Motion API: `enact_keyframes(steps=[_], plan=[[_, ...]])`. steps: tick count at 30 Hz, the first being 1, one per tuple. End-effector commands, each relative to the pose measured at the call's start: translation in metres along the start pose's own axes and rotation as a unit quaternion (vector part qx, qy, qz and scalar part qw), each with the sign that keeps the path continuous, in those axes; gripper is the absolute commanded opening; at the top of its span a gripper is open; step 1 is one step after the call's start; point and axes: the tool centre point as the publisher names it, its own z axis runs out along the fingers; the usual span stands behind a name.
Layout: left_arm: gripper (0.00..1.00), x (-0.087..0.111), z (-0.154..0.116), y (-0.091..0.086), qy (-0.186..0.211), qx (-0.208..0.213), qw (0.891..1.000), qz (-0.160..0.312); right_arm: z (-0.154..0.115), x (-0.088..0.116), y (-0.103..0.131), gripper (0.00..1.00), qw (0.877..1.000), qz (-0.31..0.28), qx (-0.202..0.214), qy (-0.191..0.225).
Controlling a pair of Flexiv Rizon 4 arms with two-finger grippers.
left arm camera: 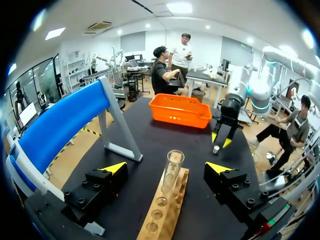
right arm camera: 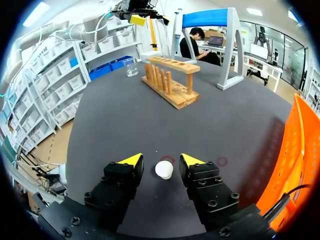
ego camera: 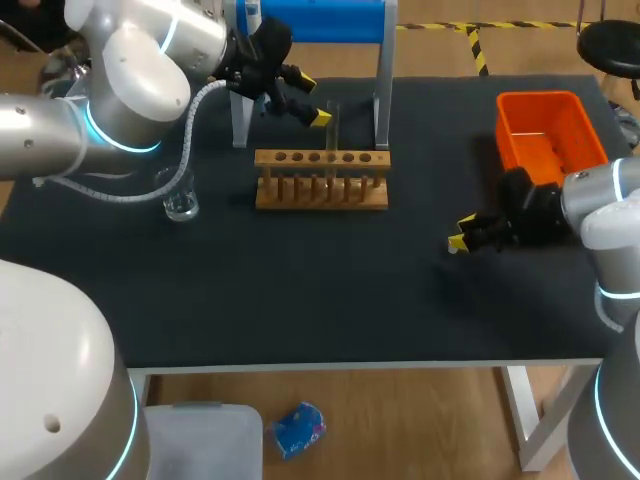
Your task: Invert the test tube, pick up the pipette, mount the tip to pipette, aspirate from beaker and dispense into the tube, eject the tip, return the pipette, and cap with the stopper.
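Note:
A clear test tube (left arm camera: 174, 167) stands upright, mouth up, in the wooden rack (left arm camera: 162, 212) at the back middle of the table. My left gripper (left arm camera: 167, 167) hovers open around the tube's top, with its fingers well clear on both sides; in the head view it (ego camera: 313, 100) is just behind the rack (ego camera: 320, 190). At the right, my right gripper (right arm camera: 161, 160) is down at the black mat. A small white stopper (right arm camera: 164, 169) lies between its open fingers, with a gap on each side. The glass beaker (ego camera: 180, 205) stands left of the rack.
An orange bin (ego camera: 550, 130) sits at the back right, just behind my right arm. A blue-topped stand (ego camera: 320, 20) rises behind the rack, next to my left gripper. Red ring marks on the mat lie just behind the stopper and off to its right.

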Motion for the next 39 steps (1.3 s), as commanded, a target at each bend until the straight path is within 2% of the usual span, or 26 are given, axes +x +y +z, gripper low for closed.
enact_keyframes(steps=[1,16,39], plan=[[1.0,-0.001,-0.001,-0.001,0.002,-0.002,1.0,-0.001,0.007,-0.003,0.002,0.46,1.0,0.0,0.008,0.005],[1.0,-0.001,-0.001,-0.001,0.002,-0.002,1.0,-0.001,0.014,-0.007,-0.003,0.46,1.0,0.005,0.021,0.007],[1.0,-0.001,-0.001,-0.001,0.002,-0.002,1.0,-0.001,0.012,-0.002,-0.009,0.42,1.0,0.009,0.027,0.004]])
